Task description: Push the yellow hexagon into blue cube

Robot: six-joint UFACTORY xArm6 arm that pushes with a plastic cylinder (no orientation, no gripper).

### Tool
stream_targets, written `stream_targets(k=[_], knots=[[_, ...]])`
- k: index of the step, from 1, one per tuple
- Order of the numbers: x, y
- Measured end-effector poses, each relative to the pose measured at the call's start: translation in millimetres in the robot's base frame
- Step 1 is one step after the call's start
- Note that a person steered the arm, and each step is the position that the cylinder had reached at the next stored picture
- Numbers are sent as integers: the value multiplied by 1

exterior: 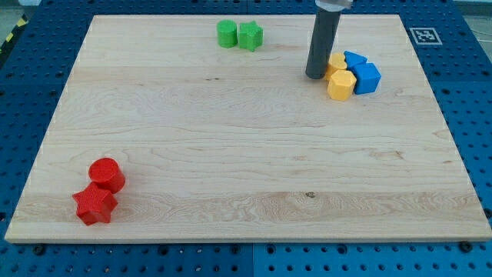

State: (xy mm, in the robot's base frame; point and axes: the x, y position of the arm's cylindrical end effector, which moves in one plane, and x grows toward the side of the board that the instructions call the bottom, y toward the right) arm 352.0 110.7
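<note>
Bright, even light from overhead; the board (231, 154) shows no glare. Blocks cast only short, soft shadows. Everything looks sharp, left to right, near and far.

The table (231, 154) carries eight blocks in all, two of each colour. Two are green: a cylinder (226, 34) and a star (250, 35); two are red: a cylinder (107, 175) and a star (94, 205). Two are yellow: a hexagon (341, 85) and another block (337, 61); two are blue: a cube (367, 78) and another block (354, 58).

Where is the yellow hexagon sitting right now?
The yellow hexagon sits near the view's top right, touching the blue cube on its right, with my tip just to its left.
</note>
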Motion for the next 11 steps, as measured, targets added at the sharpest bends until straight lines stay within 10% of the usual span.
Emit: stream_targets(k=[11], knots=[[61,7]])
